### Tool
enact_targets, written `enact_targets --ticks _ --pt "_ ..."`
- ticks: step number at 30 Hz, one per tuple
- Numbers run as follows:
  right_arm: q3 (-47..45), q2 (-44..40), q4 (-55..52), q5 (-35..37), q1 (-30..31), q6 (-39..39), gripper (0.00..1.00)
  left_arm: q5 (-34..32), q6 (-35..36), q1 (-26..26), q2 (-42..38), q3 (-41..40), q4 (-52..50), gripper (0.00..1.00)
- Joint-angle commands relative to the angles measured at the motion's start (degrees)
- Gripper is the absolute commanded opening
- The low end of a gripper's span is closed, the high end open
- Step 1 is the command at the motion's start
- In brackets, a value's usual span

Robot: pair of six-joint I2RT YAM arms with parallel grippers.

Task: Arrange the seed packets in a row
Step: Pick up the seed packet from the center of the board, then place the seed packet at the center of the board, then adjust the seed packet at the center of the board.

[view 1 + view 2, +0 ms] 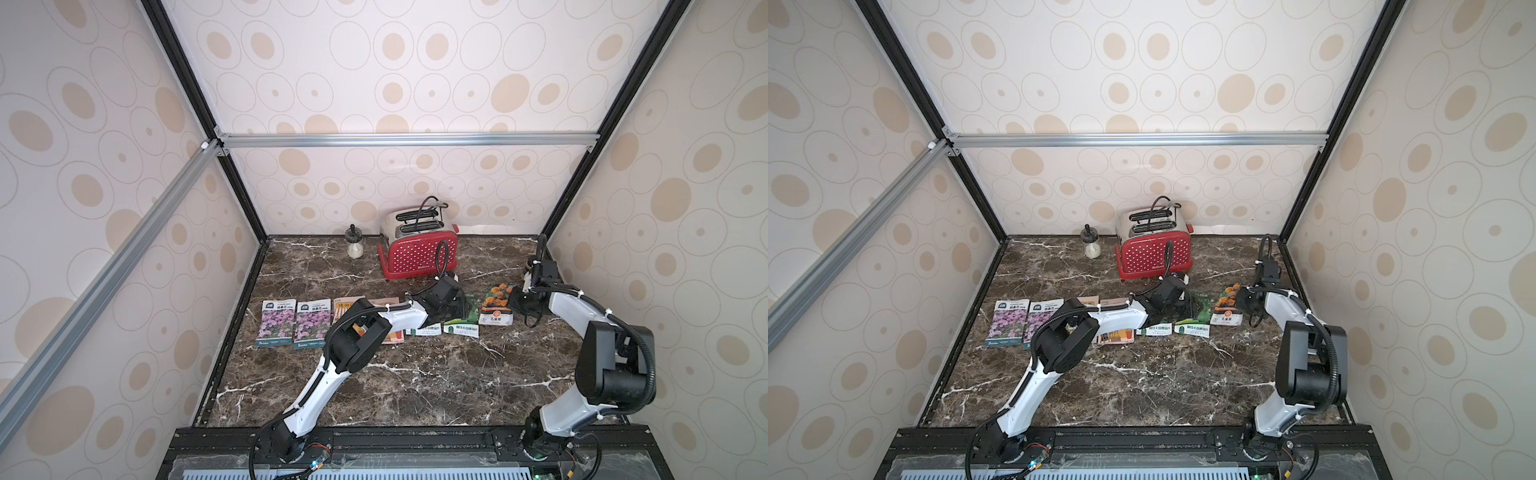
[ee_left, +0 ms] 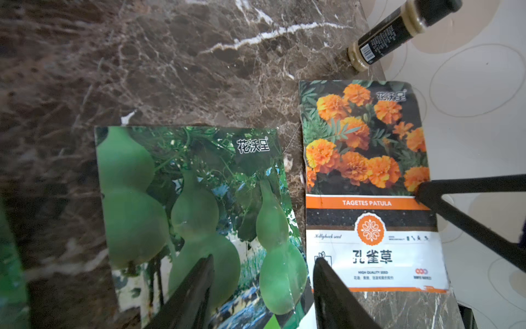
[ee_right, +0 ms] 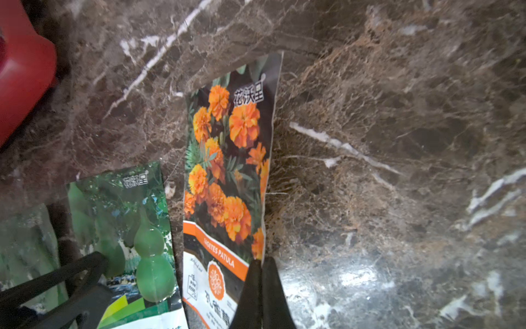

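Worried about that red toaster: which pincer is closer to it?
Left. The left pincer is open over a green-gourd packet in front of the toaster; the right pincer, shut, sits farther at the orange-flower packet's edge.

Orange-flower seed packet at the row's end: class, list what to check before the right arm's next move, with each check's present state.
1. Right gripper shut at flat orange-flower seed packet's edge: ok.
2. Packet truly pinched: cannot tell.
3. Left gripper open, holding nothing: ok.
4. Flat green-gourd packet not overlapping it: ok.
5. Black-labelled spice jar clear of it: ok.
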Motion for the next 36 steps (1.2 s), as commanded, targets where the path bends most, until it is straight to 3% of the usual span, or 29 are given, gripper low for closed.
enact_targets --ticks 1,13,16,18,20,23,28,36 --pt "1.3 1.7 -4.6 2.9 0.9 -4.3 0.0 -0.7 -1.8 0.5 1.2 -1.3 -2.7 0.57" --pt "6.4 4.1 -8.5 6.8 1.8 -10.0 0.01 0.4 -2.8 0.1 2.4 0.6 -3.4 0.57" --pt "7.8 4.8 -9.7 8.4 2.2 -10.8 0.06 0.4 -2.8 0.1 2.4 0.8 -3.6 0.57" --pt "7.8 4.8 -9.8 9.6 2.4 -10.8 0.2 0.2 -2.8 0.0 2.3 0.9 -3.6 0.57" --pt "7.7 4.2 -10.1 11.1 2.5 -10.5 0.4 0.1 -2.9 0.0 2.3 1.0 -3.6 0.57" --pt "6.4 1.0 -9.1 13.0 2.6 -9.5 0.55 -0.2 -3.2 -0.1 2.3 1.2 -3.7 0.57" --pt "5.3 -5.1 -9.0 13.1 2.8 -7.2 0.58 -1.8 -4.2 -0.6 2.0 1.4 -3.7 0.57" --pt "3.0 -11.7 -8.6 6.3 2.9 -3.9 0.58 -6.2 -7.6 -0.8 1.6 0.2 -3.5 0.58"
